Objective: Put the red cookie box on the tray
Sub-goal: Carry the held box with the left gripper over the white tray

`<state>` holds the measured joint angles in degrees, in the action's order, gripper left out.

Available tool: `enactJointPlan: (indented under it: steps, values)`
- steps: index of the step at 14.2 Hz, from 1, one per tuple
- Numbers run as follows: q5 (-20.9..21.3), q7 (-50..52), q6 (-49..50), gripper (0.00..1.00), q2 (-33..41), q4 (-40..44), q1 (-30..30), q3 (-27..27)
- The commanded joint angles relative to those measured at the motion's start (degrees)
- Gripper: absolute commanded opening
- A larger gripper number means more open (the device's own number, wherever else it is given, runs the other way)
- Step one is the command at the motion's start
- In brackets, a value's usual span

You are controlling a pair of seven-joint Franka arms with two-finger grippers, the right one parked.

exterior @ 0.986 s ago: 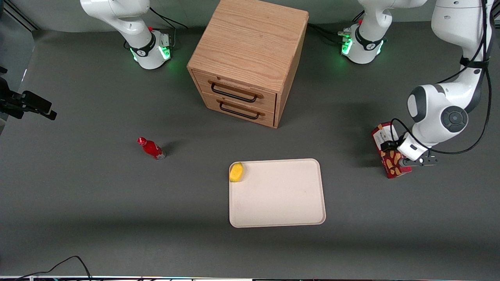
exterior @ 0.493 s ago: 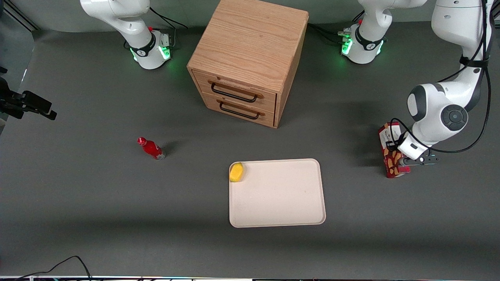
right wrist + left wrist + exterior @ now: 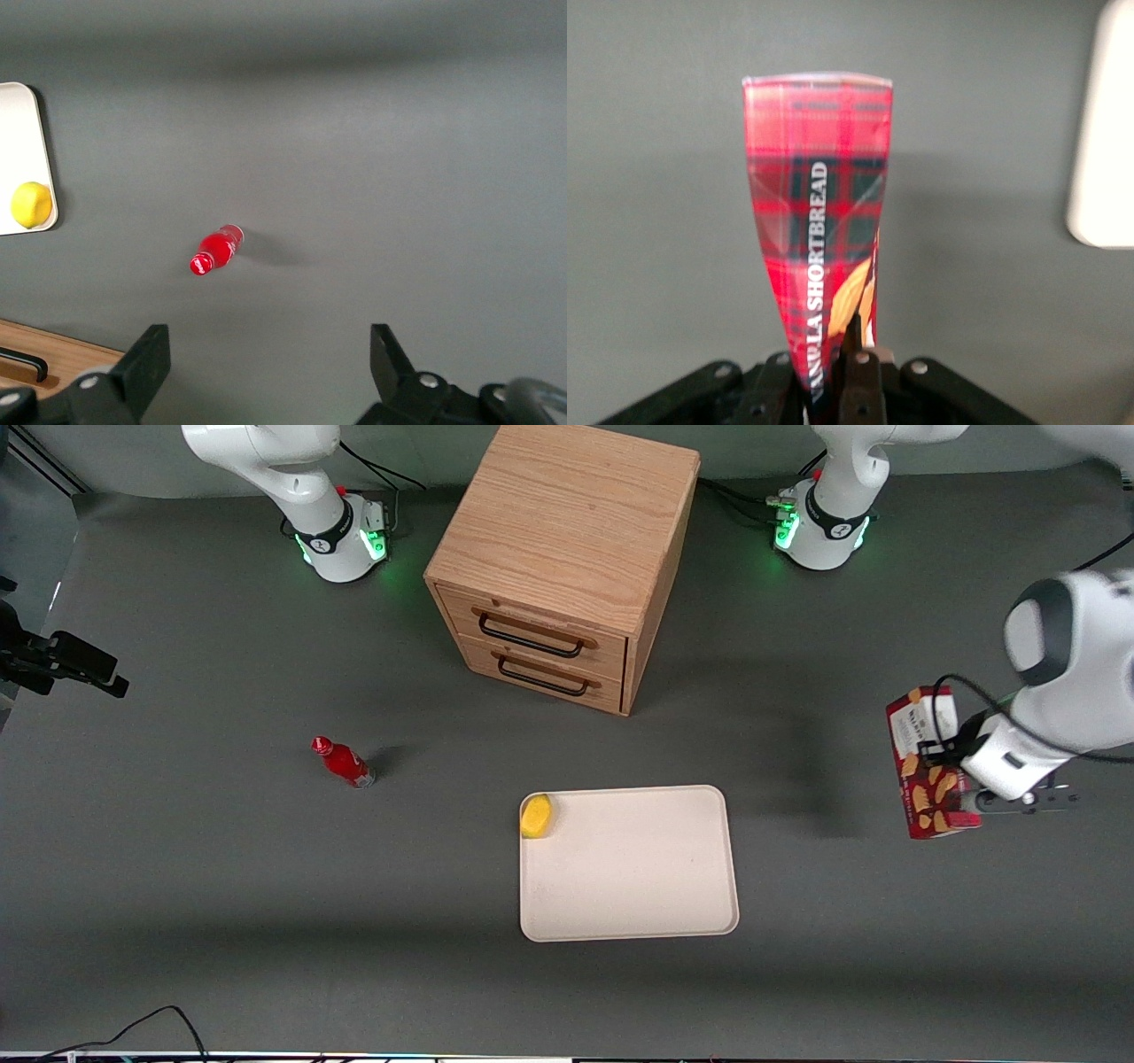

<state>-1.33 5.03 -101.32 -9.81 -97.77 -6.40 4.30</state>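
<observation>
Since the earlier frames the red cookie box (image 3: 926,766) has lifted and swung toward the working arm's table end, well apart from the tray (image 3: 629,864). Front: gripper (image 3: 961,779) clamps its mid-length.

Wrist: gripper (image 3: 842,376) pinches the tartan carton's broad faces, walls visibly dented. Likely light, thin card, crushable; grip gently, near an end.

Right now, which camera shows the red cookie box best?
The left wrist view: the red cookie box fills it, held by the gripper. The front view shows it small beside the arm; the right wrist view misses it.
</observation>
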Motion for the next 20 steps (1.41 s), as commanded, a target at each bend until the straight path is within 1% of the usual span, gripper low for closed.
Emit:
enactJointPlan:
  steps: [1, 2, 4, 5, 7, 9, 11, 12, 15, 17, 20]
  values:
    - [-0.1, 11.3, 7.5, 0.00, -2.7, 10.0, -0.5, -7.9]
    - [0.2, 15.9, 6.9, 0.00, -3.5, 10.1, -0.6, -11.4]
    - [1.1, 22.5, 3.5, 0.00, -7.5, 11.7, -0.8, -17.4]
    - [2.3, 24.3, 0.9, 0.00, -9.9, 12.0, -1.2, -19.3]
    - [4.3, 24.9, -4.8, 0.00, -15.4, 12.0, -1.9, -21.0]
    - [6.4, 26.4, -11.8, 0.00, -20.7, 12.1, -3.1, -21.3]
    - [10.0, 28.6, -18.2, 0.00, -25.4, 12.4, -4.0, -21.6]
    - [11.7, 29.2, -19.9, 0.00, -27.3, 13.3, -4.0, -21.7]
    - [14.0, 29.4, -21.2, 0.00, -32.0, 17.0, -5.6, -21.7]
    - [16.0, 29.4, -21.5, 0.00, -34.0, 18.1, -5.6, -21.7]
    - [16.5, 29.2, -25.8, 0.00, -35.1, 18.1, -5.4, -21.3]
